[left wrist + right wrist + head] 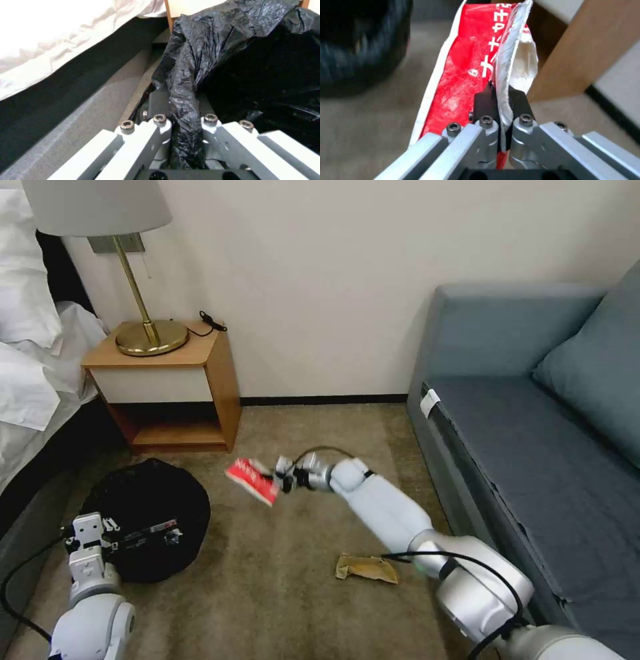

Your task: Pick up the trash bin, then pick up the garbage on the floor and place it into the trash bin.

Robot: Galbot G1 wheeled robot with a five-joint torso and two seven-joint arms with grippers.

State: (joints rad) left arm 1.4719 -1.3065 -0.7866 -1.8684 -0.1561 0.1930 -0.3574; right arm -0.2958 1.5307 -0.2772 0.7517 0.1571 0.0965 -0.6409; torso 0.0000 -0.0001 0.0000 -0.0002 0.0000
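1. Plainly, the trash bin (150, 513) is the bulkiest piece here: it sits low by the bed, in front of the nightstand (175, 380), its mouth draped in a crinkly black bag (200, 62). The left tool (143, 535) is clenched on the bin's rim, with a fold of that bag pinched between its fingers (156, 105). The bin likely weighs little, but the film is slick and could slide on the rim, so a hold that takes in the hard rim beneath seems safer than film alone.
2. Next, the red-and-white wrapper (252, 480) hangs off the floor, right of the bin and near the nightstand's corner. The right tool (501, 100) grasps it by one thin edge. Light and floppy, it will sag and flutter.
3. Finally, the tan paper packet (367, 568) lies on the carpet, well right of the bin. Crumpled and soft, its raised creases offer a pinch point.
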